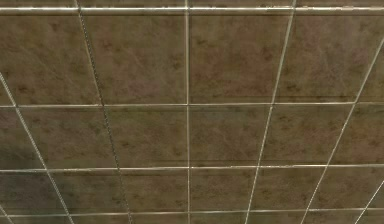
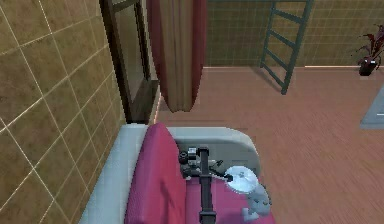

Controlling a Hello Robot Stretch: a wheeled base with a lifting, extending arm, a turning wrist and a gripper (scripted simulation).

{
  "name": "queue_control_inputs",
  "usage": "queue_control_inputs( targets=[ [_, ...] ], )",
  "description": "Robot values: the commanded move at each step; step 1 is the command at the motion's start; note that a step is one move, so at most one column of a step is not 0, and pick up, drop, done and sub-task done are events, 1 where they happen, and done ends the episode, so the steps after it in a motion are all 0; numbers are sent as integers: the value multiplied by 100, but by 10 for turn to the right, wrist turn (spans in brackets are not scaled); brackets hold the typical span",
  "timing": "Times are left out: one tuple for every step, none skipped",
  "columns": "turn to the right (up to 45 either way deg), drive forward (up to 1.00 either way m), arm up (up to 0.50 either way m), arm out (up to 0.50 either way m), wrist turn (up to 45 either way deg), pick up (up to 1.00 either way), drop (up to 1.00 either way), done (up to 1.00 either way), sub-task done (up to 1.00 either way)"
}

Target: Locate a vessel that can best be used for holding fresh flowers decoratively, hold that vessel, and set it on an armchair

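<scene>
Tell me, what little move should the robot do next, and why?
Probably lower the arm a little. Its jaws show at the armchair's pink cushion, which is the drop-off spot. I can't tell whether they hold anything, so a small, slow drop seems safest.

This is a room in a home, to judge by its furnishing: a grey upholstered seat [image 2: 228, 148] with a pink cushion [image 2: 155, 175] stands on a reddish floor [image 2: 300, 130]. A teal ladder [image 2: 283, 40] leans at the far tiled wall [image 2: 235, 30], and a potted plant [image 2: 371, 50] stands near it.
</scene>
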Motion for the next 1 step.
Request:
queue_control_inputs(
  targets=[
    [0, 0, 0, 0, 0, 0, 100, 0, 0]
  ],
)
